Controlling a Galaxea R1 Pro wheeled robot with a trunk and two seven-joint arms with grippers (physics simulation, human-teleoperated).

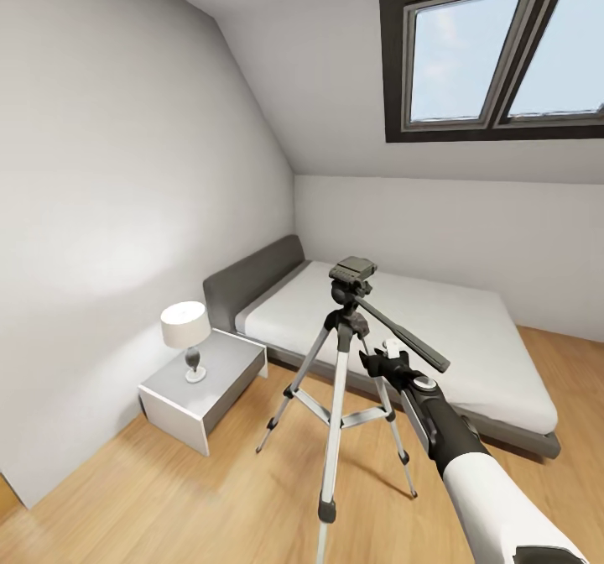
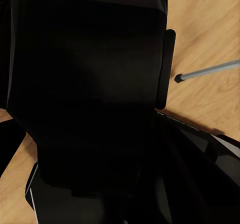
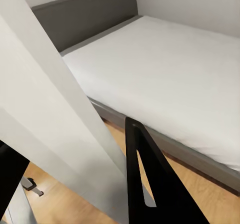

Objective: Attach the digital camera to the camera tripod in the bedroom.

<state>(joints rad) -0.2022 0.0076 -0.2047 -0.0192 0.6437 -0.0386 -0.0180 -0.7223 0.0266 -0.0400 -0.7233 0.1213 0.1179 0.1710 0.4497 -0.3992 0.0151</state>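
Right up against my left wrist lens sat a broad black mass, too dark and close to name; past its edge I saw wood floor (image 2: pixel 210 29) and one silver tripod leg tip (image 2: pixel 207 72). Whether my left jaws were wide or narrow I could not tell.

From the head view my right arm reached forward from five o'clock, its gripper (image 1: pixel 393 361) just beside the camera tripod (image 1: pixel 340 396), below the long pan handle (image 1: pixel 403 333) that slanted down toward four o'clock. A fingertip (image 3: pixel 150 184) showed dark in the right wrist view, with a pale slanting bar close beside it, probably a tripod leg; the jaws' spread stayed unclear to me, and I saw nothing in them.

Only the mounting plate appeared to sit on the tripod head, at about twelve o'clock from my right gripper, a small dark block above the pan head. The tripod stood on the floor before the grey-framed bed (image 1: pixel 419 329), with a nightstand (image 1: pixel 205 383) and lamp (image 1: pixel 188 333) at nine o'clock.

I judged the attaching still to do. To finish well I would keep the right arm clear of the handle and legs, since a nudge could tip the stand.
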